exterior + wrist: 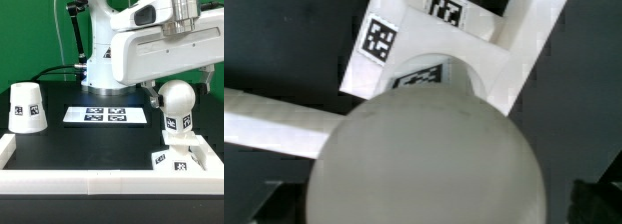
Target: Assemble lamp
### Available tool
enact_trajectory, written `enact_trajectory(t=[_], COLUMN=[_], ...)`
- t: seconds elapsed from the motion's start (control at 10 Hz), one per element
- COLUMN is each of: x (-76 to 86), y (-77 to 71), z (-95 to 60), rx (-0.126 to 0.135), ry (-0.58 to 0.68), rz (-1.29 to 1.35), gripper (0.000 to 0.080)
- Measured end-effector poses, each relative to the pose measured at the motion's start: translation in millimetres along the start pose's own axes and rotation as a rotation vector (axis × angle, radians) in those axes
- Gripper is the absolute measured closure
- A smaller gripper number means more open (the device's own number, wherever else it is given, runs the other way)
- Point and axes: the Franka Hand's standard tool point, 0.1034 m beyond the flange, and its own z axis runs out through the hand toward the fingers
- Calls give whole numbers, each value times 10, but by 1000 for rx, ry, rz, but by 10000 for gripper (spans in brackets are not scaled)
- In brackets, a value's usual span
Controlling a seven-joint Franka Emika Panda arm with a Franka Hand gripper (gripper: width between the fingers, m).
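The round-topped white bulb (177, 100) stands on the flat square base block (178, 160) at the exterior view's lower right. My gripper (178, 95) straddles the bulb from above, dark fingers on either side, and is open around it. In the wrist view the bulb's dome (429, 150) fills the space between the gripper's (434, 205) fingers, with the tagged base (491, 50) below and beyond it. The cup-shaped shade (28, 107) stands mouth down at the exterior view's left, far from the gripper.
The marker board (106, 115) lies flat in the middle of the black table. A raised white frame wall (90, 182) borders the table's front and sides; the base rests near its right corner. The wall also shows in the wrist view (260, 115). The robot pedestal (100, 65) stands behind.
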Motion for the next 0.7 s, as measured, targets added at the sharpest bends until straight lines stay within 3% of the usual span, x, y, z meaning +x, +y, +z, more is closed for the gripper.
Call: enact_trajectory(t=[0.1,0.2,0.7], x=[-7,-10,-17], y=[6,7,48], z=[10,16,10], rx=[1,1,1], ry=[-2,-2,-1], rz=[1,1,-7], gripper=[100,228,223])
